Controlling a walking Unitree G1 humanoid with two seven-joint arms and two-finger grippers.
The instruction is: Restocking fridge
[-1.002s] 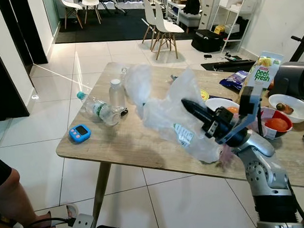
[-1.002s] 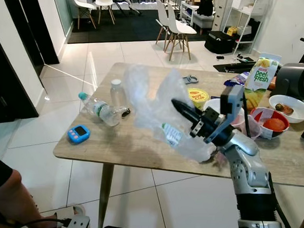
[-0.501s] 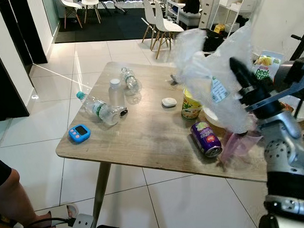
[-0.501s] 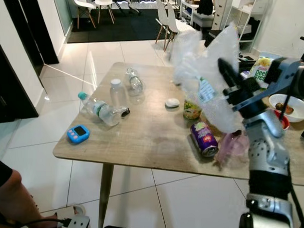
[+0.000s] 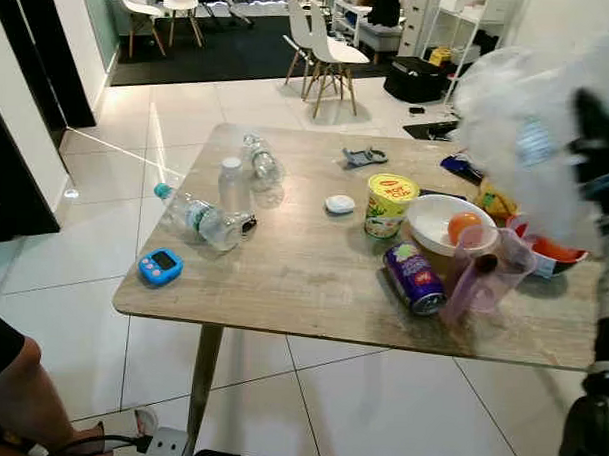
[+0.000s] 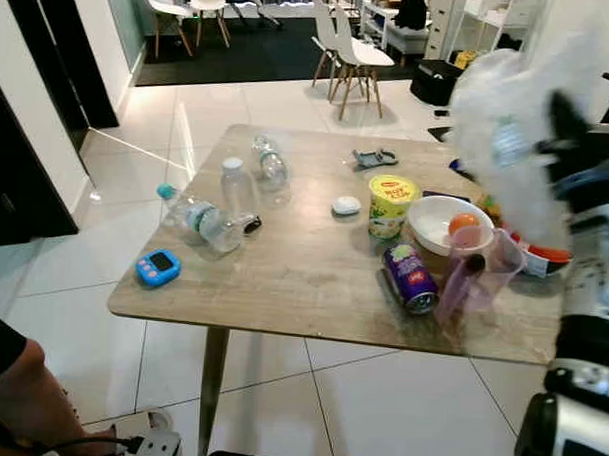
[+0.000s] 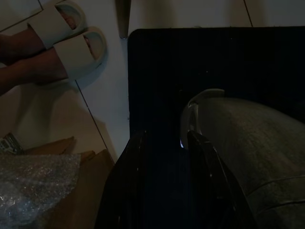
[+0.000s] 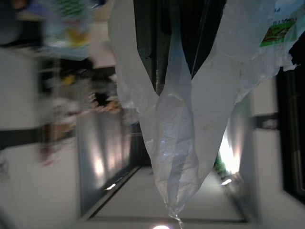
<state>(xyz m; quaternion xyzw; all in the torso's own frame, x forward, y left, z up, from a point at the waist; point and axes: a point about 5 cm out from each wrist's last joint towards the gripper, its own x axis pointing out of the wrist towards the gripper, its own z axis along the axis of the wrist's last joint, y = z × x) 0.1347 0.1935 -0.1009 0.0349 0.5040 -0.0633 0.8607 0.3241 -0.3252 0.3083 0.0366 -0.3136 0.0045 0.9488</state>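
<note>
White floor tiles (image 5: 84, 240), white chairs (image 5: 326, 49)

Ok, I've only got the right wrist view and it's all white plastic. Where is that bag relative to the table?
Observer: The plastic bag hangs from the right gripper, held up off the table at its right end.
Operator: What's near the front edge there?
Observer: A purple can lies on its side beside a pink jug.
Operator: And the left end?
Observer: A water bottle lies on its side near a blue timer.
</note>
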